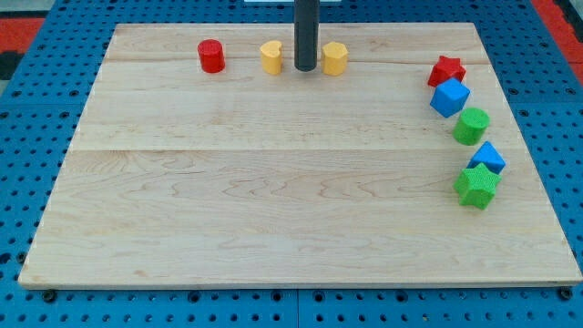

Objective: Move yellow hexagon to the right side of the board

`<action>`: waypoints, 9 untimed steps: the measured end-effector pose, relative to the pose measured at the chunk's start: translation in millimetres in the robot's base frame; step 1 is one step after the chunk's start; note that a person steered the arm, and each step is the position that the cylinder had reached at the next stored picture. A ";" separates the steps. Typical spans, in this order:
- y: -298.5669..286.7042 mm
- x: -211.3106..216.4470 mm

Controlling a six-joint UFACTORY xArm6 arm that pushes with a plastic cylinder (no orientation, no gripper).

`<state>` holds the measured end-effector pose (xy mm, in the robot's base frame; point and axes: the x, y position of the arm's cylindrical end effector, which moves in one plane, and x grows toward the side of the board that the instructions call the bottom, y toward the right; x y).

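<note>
The yellow hexagon sits near the view's top edge of the wooden board, a little right of centre. My tip is on the board just left of the hexagon, close to it or touching it. A yellow heart-shaped block lies just left of the tip, so the rod stands between the two yellow blocks.
A red cylinder lies further left along the top. At the view's right stand a red star, a blue cube, a green cylinder, a blue block and a green star.
</note>
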<state>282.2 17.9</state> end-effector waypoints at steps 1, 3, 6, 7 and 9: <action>34.6 -2.1; 108.6 -0.5; 148.2 -17.1; 152.6 -18.6; 129.2 -12.7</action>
<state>269.4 147.1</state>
